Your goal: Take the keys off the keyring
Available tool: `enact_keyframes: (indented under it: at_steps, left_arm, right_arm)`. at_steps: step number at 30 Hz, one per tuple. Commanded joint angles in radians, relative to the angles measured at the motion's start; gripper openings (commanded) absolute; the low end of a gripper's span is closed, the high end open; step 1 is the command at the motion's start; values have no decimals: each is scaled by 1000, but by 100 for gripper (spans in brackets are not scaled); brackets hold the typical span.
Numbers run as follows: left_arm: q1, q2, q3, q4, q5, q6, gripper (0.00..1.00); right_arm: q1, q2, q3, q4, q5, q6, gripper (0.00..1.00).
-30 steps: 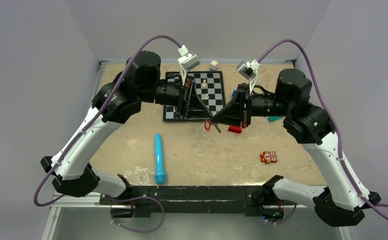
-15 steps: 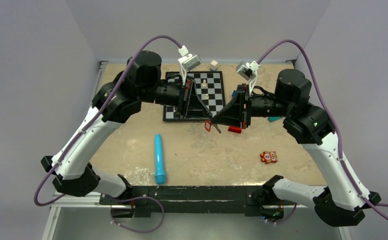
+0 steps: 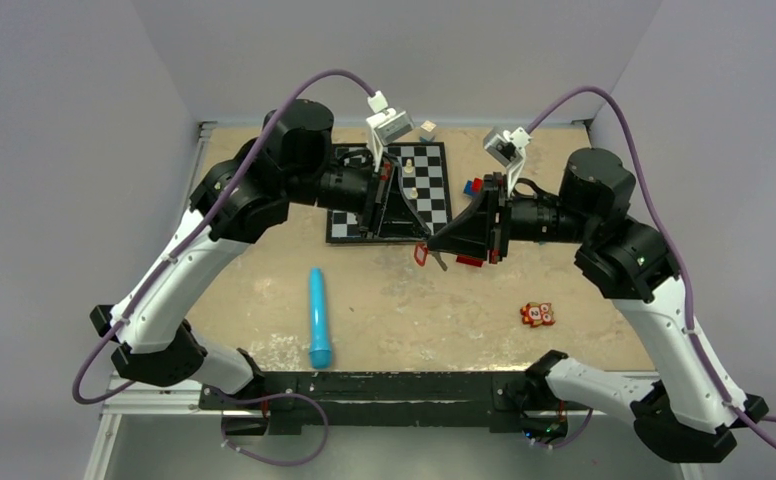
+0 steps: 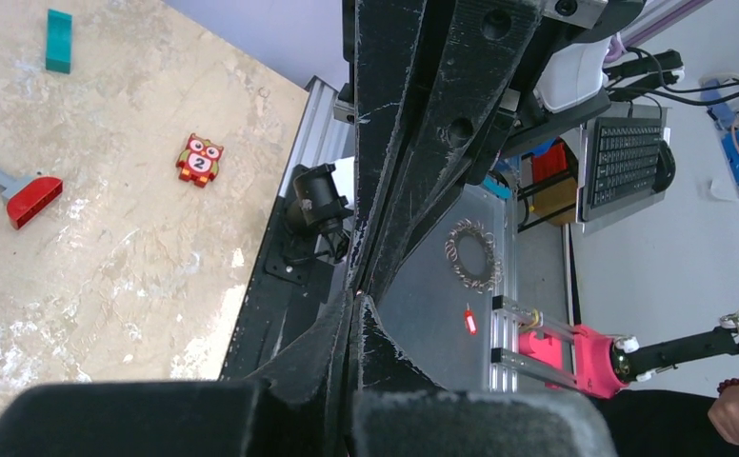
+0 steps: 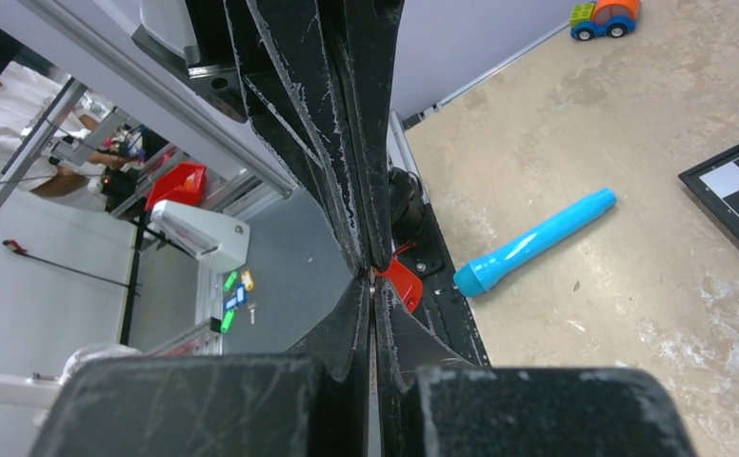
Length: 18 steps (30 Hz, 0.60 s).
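While the left gripper [image 3: 420, 238] sits clenched alongside, the right gripper [image 5: 373, 276] pinches the keyring [image 5: 401, 284]

Single legible marking: numeral "2" on the front of the orange owl toy [image 4: 199, 159] lying on the tabletop [image 4: 109, 248], also faintly discernible in the top view. White label on the keyring [image 3: 421, 254]: too small to read.
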Motion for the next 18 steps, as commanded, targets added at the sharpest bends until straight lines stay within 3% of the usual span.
enact_keyframes:
  at_steps: [1, 11, 18]
  left_arm:
    - [-29, 13, 28, 40, 47, -27, 0]
    - [-30, 2, -7, 309, 23, -193, 0]
    - [-29, -26, -34, 390, -18, -233, 0]
  right_arm:
    - [1, -24, -35, 166, 86, 66, 0]
    - [1, -93, -64, 256, 199, 156, 0]
    - [1, -100, -70, 327, 232, 218, 0]
